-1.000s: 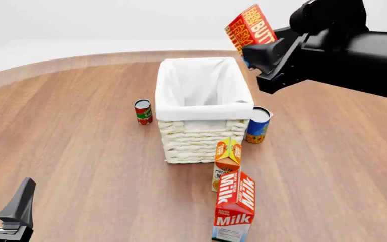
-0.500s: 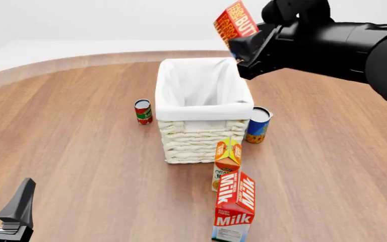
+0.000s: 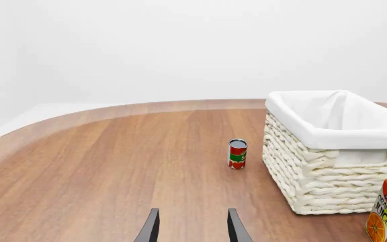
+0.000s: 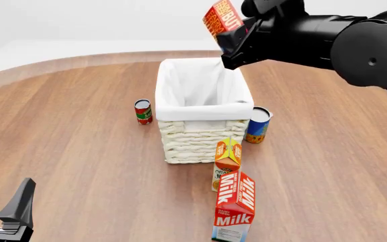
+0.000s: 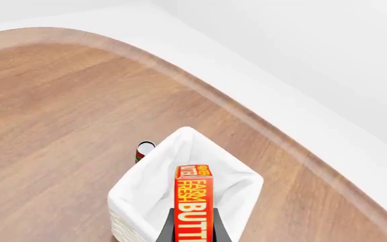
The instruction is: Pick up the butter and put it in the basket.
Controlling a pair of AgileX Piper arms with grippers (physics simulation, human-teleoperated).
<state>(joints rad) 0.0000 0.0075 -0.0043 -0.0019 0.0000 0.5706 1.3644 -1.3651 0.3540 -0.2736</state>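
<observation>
The butter (image 4: 223, 18), a small red and orange box with yellow lettering, is held high in the air by my right gripper (image 4: 237, 38), above the far right corner of the basket (image 4: 200, 108). In the right wrist view the butter (image 5: 193, 206) stands between the fingers, over the basket's white lining (image 5: 159, 186). The basket is a cream wicker box with a white cloth rim, mid-table. My left gripper (image 4: 5, 212) is open and empty at the near left edge; its fingers (image 3: 150, 228) show in the left wrist view, with the basket (image 3: 328, 166) at the right.
A red tomato can (image 4: 143, 111) stands left of the basket and a blue can (image 4: 257, 125) right of it. An orange juice carton (image 4: 227, 162) and a red Milk carton (image 4: 235, 206) stand in front of the basket. The table's curved far edge (image 4: 79, 58) lies behind.
My right arm has moved left with the butter, from right of the basket to above its far right corner. The left gripper has not moved.
</observation>
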